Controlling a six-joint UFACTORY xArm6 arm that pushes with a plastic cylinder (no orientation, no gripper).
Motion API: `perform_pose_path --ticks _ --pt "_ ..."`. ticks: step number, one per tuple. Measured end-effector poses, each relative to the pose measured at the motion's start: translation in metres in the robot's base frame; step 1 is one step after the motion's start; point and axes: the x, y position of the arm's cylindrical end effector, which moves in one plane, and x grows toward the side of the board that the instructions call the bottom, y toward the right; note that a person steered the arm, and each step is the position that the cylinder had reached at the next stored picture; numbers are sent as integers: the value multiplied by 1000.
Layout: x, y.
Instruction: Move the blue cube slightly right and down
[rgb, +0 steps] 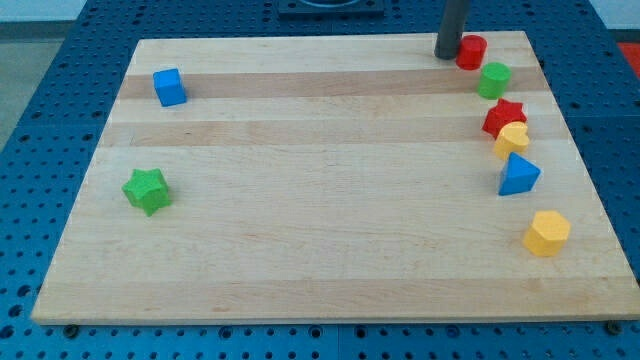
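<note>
The blue cube (169, 87) sits near the top left of the wooden board (320, 230). My tip (446, 55) is at the board's top edge, far to the right of the blue cube, touching or almost touching the left side of a red cylinder (471, 51).
A green star (147, 190) lies at the left, below the blue cube. Down the right side run a green cylinder (493, 79), a red star (504, 117), a yellow heart-like block (512, 139), a blue triangle (518, 175) and a yellow hexagon (547, 232).
</note>
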Motion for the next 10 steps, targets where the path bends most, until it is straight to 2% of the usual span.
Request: perform_pose_path --ticks 3,4,5,7,9,10 --pt "0 11" --pt "6 -38" --pt "32 -140" --pt "39 -298" --pt "23 -310" --pt "8 -366"
